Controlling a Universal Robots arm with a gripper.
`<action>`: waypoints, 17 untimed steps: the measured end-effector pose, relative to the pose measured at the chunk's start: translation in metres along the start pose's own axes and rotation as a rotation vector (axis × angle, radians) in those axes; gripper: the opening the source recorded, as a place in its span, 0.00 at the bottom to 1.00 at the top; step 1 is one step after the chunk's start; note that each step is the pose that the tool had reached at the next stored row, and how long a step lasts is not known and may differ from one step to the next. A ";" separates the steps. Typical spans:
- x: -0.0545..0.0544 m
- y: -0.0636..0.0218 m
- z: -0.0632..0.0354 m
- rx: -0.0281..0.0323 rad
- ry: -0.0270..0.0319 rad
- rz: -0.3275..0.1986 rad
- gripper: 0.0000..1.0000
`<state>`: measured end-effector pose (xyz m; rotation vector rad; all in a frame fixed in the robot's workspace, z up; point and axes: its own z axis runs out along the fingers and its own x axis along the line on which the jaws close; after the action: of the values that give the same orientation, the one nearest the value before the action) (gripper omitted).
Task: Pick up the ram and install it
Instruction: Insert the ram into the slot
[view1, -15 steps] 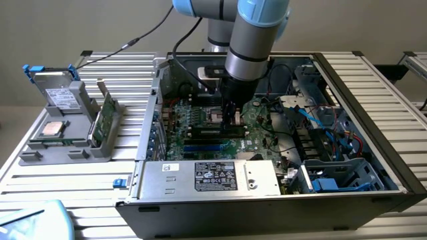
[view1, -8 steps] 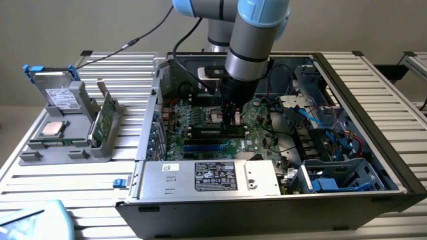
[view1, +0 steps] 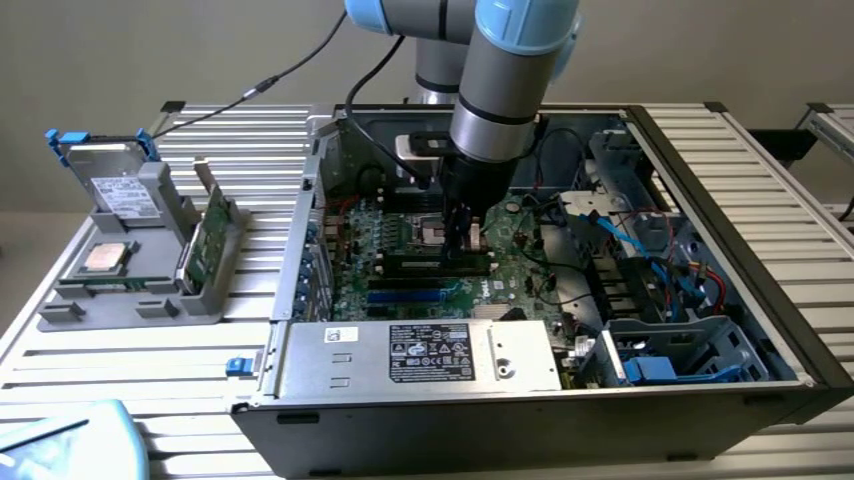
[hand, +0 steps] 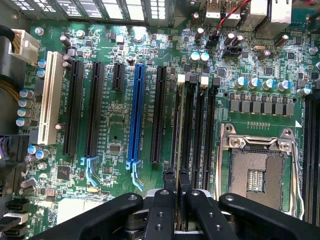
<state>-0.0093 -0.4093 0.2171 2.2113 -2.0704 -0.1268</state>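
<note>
My gripper (view1: 462, 245) is down inside the open computer case, over the black memory slots (hand: 197, 125) of the green motherboard (hand: 110, 125). Its two black fingers (hand: 168, 187) stand close together, shut on the ram (hand: 178, 125). I see the ram edge-on, as a thin strip running along the slot nearest the long expansion slots. A white latch (hand: 181, 78) sits at that slot's far end. The empty processor socket (hand: 257, 172) lies just beside the memory slots.
The power supply (view1: 420, 355) fills the case's near side, and cables and drive cages (view1: 667, 340) crowd the exterior view's right. Outside the case, on the exterior view's left, a grey fixture (view1: 94, 305) holds a silver processor chip (view1: 107, 257) and an upright green board (view1: 211, 235).
</note>
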 end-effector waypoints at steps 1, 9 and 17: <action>0.000 -0.0001 0.0000 0.0003 -0.0001 0.000 0.14; 0.000 0.0002 0.0000 0.0000 -0.0001 0.000 0.40; -0.002 0.0097 -0.0099 0.0015 0.0000 0.000 0.46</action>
<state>-0.0176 -0.4081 0.2282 2.2121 -2.0711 -0.1253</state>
